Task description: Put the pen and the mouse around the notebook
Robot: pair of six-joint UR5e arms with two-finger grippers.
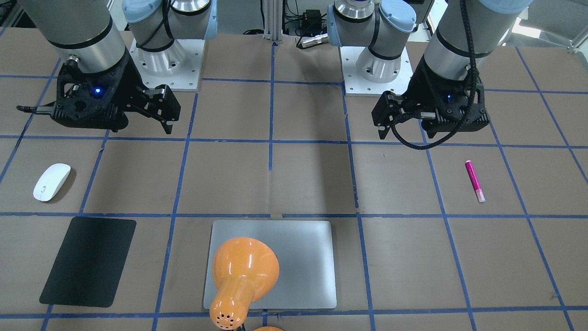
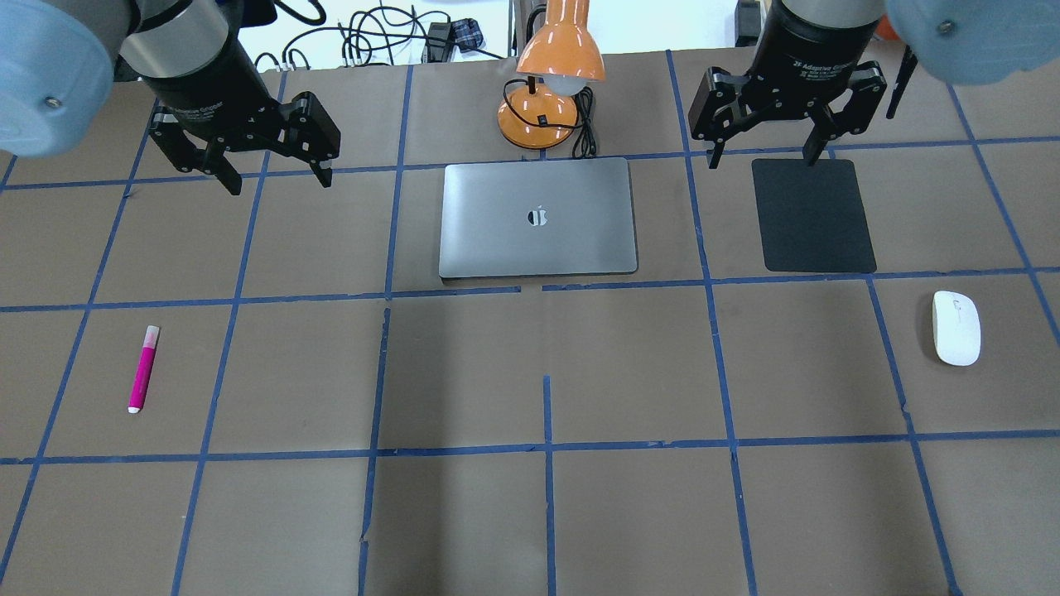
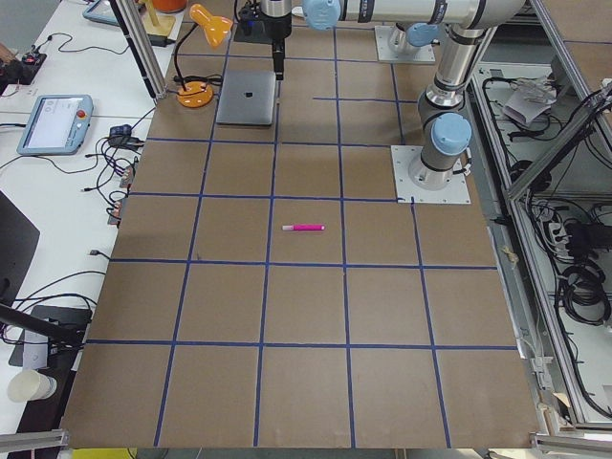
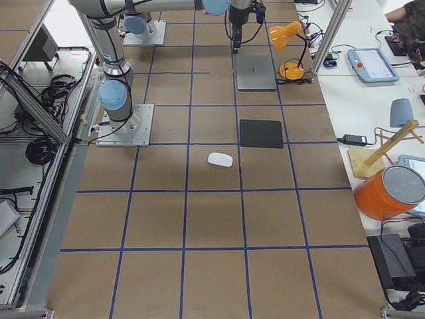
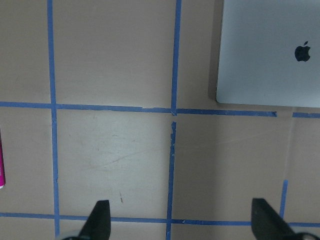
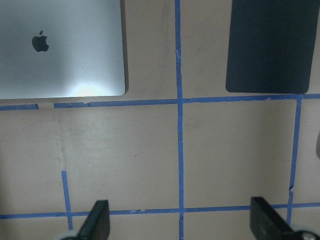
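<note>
The magenta pen (image 2: 142, 368) lies flat on the brown table at the robot's left, also seen in the front view (image 1: 474, 180). The white mouse (image 2: 956, 327) rests at the far right, below the black mat. The silver notebook (image 2: 538, 217) lies shut at the table's far middle. My left gripper (image 2: 280, 182) hangs open and empty above the table, left of the notebook and right of the pen. My right gripper (image 2: 766, 159) hangs open and empty short of the mat's near edge. In the left wrist view the notebook's corner (image 5: 270, 55) shows at top right.
A black mat (image 2: 816, 215) lies right of the notebook. An orange desk lamp (image 2: 551, 74) with its cord stands just behind the notebook, and its shade overhangs it in the front view (image 1: 243, 276). Blue tape lines grid the table. The arm bases sit at the near edge.
</note>
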